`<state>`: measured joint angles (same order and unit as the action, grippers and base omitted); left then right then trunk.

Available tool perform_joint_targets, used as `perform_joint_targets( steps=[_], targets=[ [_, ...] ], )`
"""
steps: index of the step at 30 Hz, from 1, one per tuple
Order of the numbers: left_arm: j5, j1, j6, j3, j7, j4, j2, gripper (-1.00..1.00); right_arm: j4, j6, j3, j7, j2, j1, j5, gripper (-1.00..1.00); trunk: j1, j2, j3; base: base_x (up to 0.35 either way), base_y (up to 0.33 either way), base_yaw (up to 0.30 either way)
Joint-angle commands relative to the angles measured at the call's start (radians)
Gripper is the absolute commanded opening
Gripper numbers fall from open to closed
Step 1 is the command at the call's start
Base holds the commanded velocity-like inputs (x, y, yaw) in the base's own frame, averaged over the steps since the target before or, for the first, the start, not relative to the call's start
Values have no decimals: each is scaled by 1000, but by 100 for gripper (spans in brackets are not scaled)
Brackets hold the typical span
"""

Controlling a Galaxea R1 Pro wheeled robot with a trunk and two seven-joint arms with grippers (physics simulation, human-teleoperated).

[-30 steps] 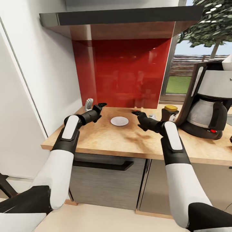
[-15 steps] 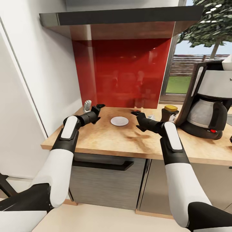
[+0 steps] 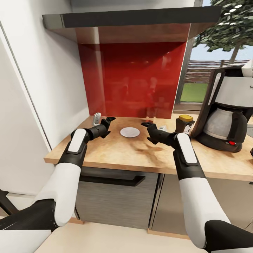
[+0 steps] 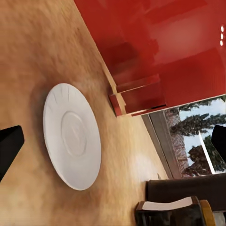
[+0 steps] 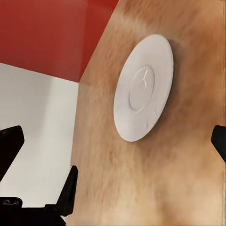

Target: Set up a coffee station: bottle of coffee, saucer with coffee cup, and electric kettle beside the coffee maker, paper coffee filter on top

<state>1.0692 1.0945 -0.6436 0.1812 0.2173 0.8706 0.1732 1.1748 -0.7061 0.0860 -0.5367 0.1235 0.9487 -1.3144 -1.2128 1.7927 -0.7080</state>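
Observation:
The white saucer (image 3: 129,132) lies bare on the kitchen countertop (image 3: 116,151), in front of the red panel. My left gripper (image 3: 108,122) hovers open just left of it. My right gripper (image 3: 146,125) hovers open just right of it. Both wrist views look at the saucer (image 4: 71,136) (image 5: 142,88) between wide-spread fingertips (image 4: 9,146) (image 5: 9,141). The coffee maker (image 3: 228,112) stands at the right, with the yellow-lidded bottle of coffee (image 3: 184,123) beside it. The kitchen shelf (image 3: 133,17) hangs above. A small white object (image 3: 96,118) by the wall is part of my left gripper. The kettle is out of view.
A white wall closes the counter's left end. A window with trees lies behind the coffee maker. A white scrap (image 3: 250,65) sits on the machine's top at the frame edge. Grey cabinet fronts (image 3: 112,200) run below the worktop.
Both grippers have sunk a little toward the worktop. The right one has edged left, closer to the saucer. The saucer has not moved.

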Motion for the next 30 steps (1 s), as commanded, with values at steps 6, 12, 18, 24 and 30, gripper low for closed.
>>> perform_joint_targets(
  steps=[6, 12, 18, 24, 30],
  targets=[
    [11, 1, -5, 4, 9, -1, 1, 100, -18, -3, 0, -10, 1, 1, -10, 100, 0, 0, -1, 34, -95, 0],
    [11, 1, -5, 3, 9, -2, 1, 100, -31, -3, -16, -9, 8, 2, -11, 100, 0, 0, -1, 26, -53, 0],
    [11, 1, -5, 4, 8, -2, 1, 100, -79, -3, -45, -8, 10, 19, -85, 100, 0, 0, -1, 12, -18, 0],
    [11, 1, -5, 4, 8, -2, 1, 100, -106, -2, -49, -8, 10, 37, -103, 100, 0, 0, -1, 91, -2, 0],
    [11, 1, -6, 5, 8, -2, 1, 100, -113, -2, -49, -8, 10, 41, -105, 100, 0, 0, -1, 96, 0, 0]
  ],
)
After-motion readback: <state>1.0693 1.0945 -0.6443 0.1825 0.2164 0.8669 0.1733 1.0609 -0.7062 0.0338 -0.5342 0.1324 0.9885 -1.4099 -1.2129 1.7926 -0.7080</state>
